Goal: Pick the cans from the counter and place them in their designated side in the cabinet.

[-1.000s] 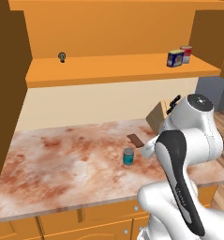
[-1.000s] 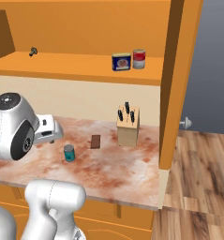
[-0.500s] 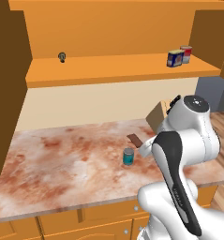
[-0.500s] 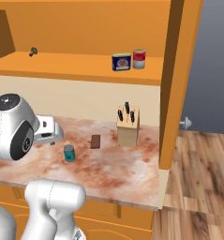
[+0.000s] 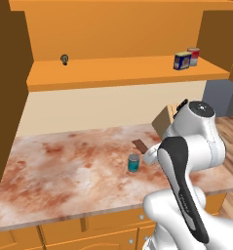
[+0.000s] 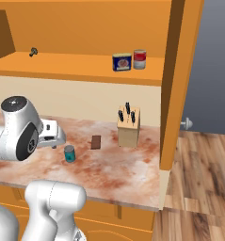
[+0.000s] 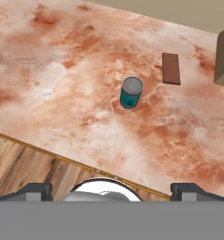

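We find the teal can point(image 7: 131, 92) standing upright on the counter point(image 5: 64, 166), free of any contact; in the hand view it sits just above centre, with a small brown block point(image 7: 171, 68) at its 2 o'clock and the corner of the knife block point(image 6: 128, 126) at the far 3 o'clock edge. The gripper point(image 7: 111, 190) hangs well above the can, its two fingertips point(image 7: 36, 191) spread wide with nothing between them; we judge this stance a preparation for a descent onto the can. The camera looks down past the counter's front edge, so the hand is set back toward the robot, not yet over the target. The dark blue can point(image 5: 182, 60) already stands on the shelf of the cabinet point(image 5: 123, 73), just beside a red-and-grey can point(image 5: 193, 56) at its 2 o'clock. We take the right end as the cans' side. A small dark object point(image 5: 65, 59) sits far left.
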